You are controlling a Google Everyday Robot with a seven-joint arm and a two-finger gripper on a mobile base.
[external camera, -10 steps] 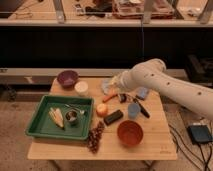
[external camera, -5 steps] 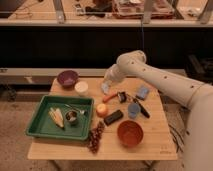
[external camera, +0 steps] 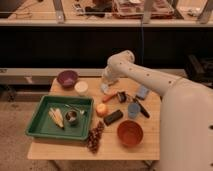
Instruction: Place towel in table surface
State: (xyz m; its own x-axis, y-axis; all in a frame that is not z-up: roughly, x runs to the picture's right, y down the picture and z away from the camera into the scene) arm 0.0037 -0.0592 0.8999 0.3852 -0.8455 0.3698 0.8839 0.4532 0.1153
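White robot hand (external camera: 106, 80) pictured just above small grey-blue cloth towel (external camera: 105, 89) at far side of light wooden tabletop (external camera: 65, 148); its opening cannot be told.

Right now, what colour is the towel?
Grey-blue; camera view, towel just below the gripper at the back of the table.
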